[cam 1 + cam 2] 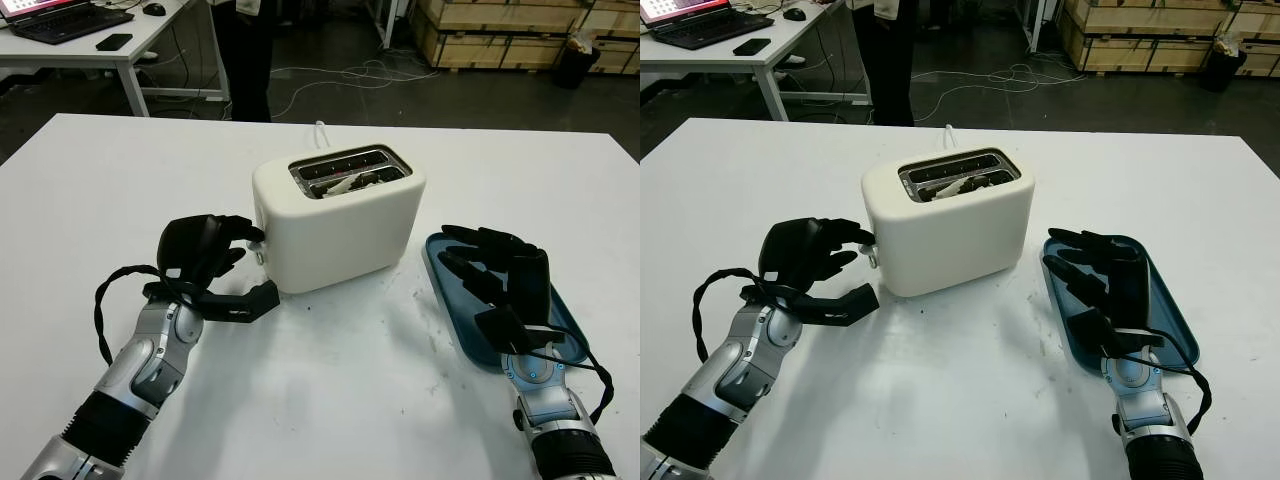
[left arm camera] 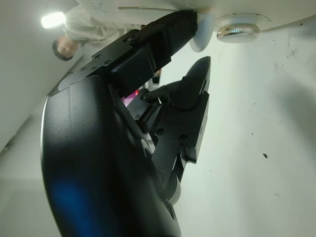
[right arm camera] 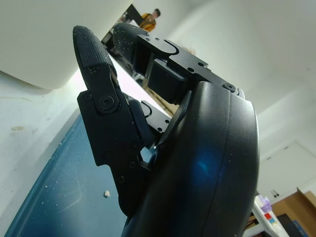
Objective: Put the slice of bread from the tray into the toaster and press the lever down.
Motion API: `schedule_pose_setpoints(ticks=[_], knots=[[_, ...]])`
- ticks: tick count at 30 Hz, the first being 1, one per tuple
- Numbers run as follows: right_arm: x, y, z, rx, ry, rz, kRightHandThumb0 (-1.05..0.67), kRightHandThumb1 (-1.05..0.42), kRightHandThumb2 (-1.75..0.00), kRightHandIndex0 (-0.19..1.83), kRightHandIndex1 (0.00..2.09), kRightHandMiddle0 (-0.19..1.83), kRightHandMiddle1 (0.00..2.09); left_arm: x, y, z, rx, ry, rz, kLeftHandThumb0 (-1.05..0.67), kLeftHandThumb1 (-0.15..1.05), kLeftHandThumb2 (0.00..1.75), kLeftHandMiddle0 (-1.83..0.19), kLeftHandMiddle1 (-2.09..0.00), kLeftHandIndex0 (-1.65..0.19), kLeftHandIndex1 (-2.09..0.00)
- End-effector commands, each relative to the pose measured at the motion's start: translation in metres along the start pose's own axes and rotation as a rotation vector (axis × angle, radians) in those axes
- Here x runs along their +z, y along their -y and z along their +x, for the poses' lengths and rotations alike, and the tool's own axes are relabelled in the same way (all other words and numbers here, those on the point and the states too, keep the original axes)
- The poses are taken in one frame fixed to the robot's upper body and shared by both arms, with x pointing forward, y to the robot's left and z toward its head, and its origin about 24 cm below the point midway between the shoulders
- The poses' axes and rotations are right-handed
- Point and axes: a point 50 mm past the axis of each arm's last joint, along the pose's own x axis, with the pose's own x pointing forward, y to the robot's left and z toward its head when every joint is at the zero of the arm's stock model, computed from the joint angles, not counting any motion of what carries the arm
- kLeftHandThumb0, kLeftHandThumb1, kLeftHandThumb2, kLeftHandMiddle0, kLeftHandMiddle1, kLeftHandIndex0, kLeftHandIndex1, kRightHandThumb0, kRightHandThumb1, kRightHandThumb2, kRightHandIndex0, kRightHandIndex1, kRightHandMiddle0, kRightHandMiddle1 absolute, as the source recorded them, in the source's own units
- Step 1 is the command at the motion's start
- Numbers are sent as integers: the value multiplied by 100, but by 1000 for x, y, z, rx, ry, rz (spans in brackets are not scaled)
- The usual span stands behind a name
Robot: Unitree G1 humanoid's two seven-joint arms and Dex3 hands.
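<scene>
Looking down from the head, we note the bread slice (image 1: 345,184) already in a slot of the toaster (image 1: 335,215); left hand (image 1: 205,252) at the lever (image 1: 259,236) on the toaster's end, fingers curled onto it, presumably to press; right hand (image 1: 497,270) released, holding nothing, over the tray (image 1: 443,285); left wrist: fingertips (image 2: 185,22) against the lever knob beside a dial (image 2: 239,32); right wrist: crumbs on the tray, tabletop (image 3: 29,148) alongside.

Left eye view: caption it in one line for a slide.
Bread sits in the toaster; left hand at its lever, right hand open over the blue tray.
</scene>
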Motion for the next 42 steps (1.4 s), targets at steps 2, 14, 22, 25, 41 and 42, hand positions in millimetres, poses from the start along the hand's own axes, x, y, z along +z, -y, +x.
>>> schedule_pose_setpoints(ticks=[2,14,22,25,41,42], knots=[[6,5,8,-6,50,-6,-61,-79,0,127,7,116,0,-7,57,-36,-492,-82,56,-6,86,0,-86,-120,-117,-2],[5,5,7,-1,48,-9,-60,-78,0,127,7,116,0,-11,86,-37,-828,-158,240,-5,80,0,-76,-80,-110,0],[5,4,6,-2,46,-5,-60,-79,0,127,7,116,0,0,44,-13,-586,-132,156,-8,84,0,-100,-80,-116,-2],[5,3,6,-1,46,1,-59,-78,0,126,7,116,0,4,28,-11,-443,-90,127,-19,86,0,-100,-96,-118,-3],[6,1,5,1,46,10,-63,-80,0,126,6,115,0,5,-16,-7,-185,33,136,-25,84,0,-110,-91,-129,-6],[6,1,5,2,44,10,-63,-80,0,126,6,115,0,4,-16,-7,-182,31,134,-25,84,0,-109,-91,-128,-5]])
